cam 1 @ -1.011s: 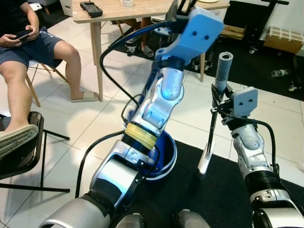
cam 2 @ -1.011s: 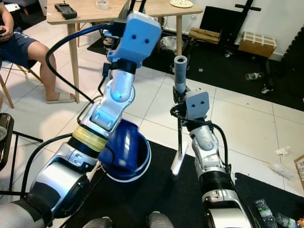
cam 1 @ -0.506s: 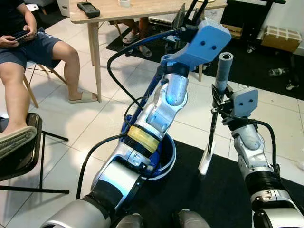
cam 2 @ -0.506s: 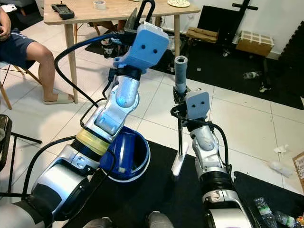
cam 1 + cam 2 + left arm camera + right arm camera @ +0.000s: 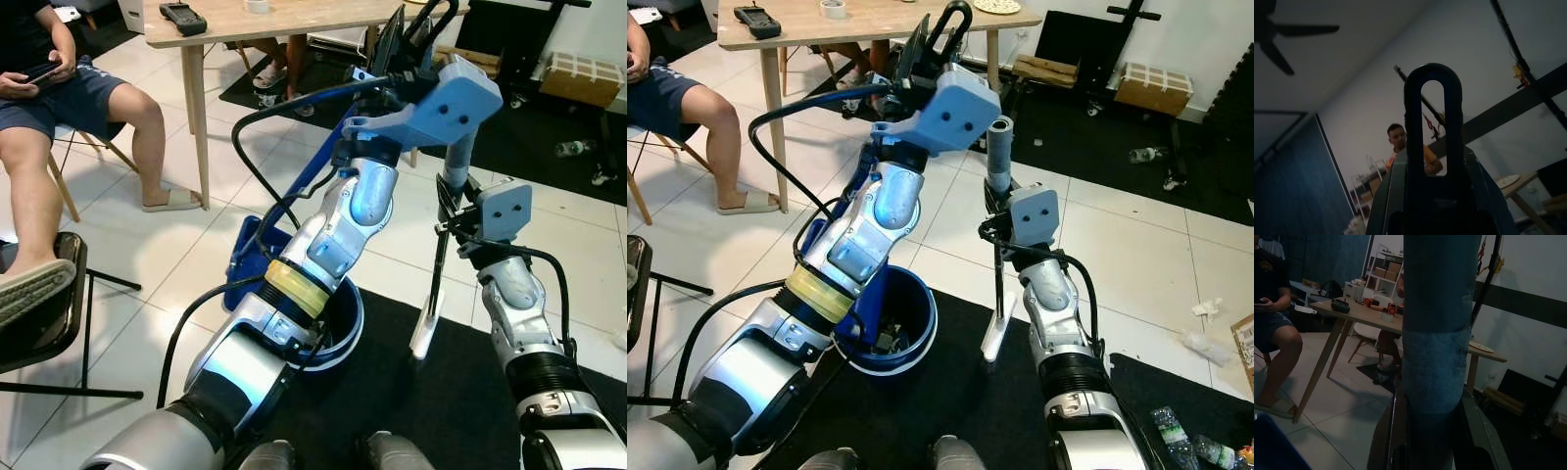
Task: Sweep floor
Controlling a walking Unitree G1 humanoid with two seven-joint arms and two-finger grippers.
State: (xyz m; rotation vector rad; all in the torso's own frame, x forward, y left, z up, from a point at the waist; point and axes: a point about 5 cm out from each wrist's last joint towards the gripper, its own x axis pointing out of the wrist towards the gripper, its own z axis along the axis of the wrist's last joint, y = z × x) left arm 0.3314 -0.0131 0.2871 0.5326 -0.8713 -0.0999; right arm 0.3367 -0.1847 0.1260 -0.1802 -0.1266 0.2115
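The left gripper [image 5: 933, 37] is raised high, its fingers pinching the looped top of a blue dustpan handle [image 5: 950, 18]; the long handle runs down to the blue dustpan [image 5: 257, 264], tipped over a blue bin [image 5: 906, 318] holding debris; the right gripper [image 5: 997, 211] clamps the grey broom handle [image 5: 998, 147] upright, its white head [image 5: 993, 336] on the black mat [image 5: 960, 411]; a seated person [image 5: 59, 108] waits beside the wooden table [image 5: 235, 20].

The left silver arm reaches up and forward, its left end effector [image 5: 939, 37] clamped with black fingers pointing upward. The right arm stands bent upright, its right end effector [image 5: 999, 201] closed too.
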